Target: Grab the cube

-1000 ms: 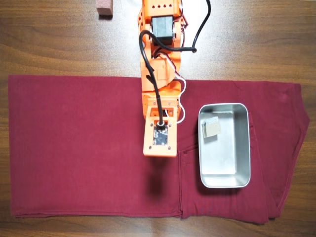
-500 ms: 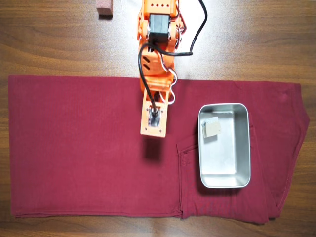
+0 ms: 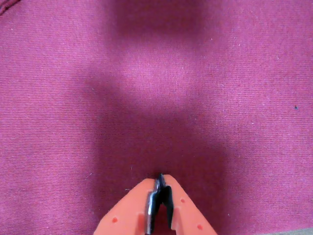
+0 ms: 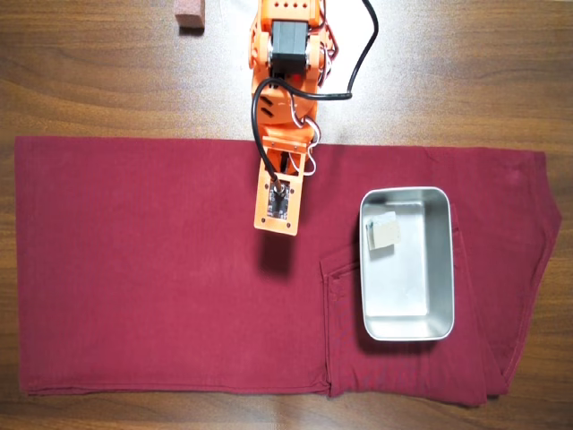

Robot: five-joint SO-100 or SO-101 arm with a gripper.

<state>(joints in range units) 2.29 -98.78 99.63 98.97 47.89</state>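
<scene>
The small pale beige-grey cube [image 4: 386, 234] lies inside the metal tray [image 4: 407, 328], in its upper left corner in the overhead view. My orange gripper [image 4: 276, 228] hangs over the dark red cloth [image 4: 143, 269], to the left of the tray and apart from the cube. In the wrist view the gripper [image 3: 160, 179] enters from the bottom edge with its jaws together and nothing between them. Only cloth and the arm's shadow lie under it. The cube is out of the wrist view.
A reddish-pink block [image 4: 190, 15] sits on the wooden table [image 4: 466, 72] at the top left, beside the arm's base [image 4: 288, 45]. The cloth covers most of the table, with folds and seams near the tray.
</scene>
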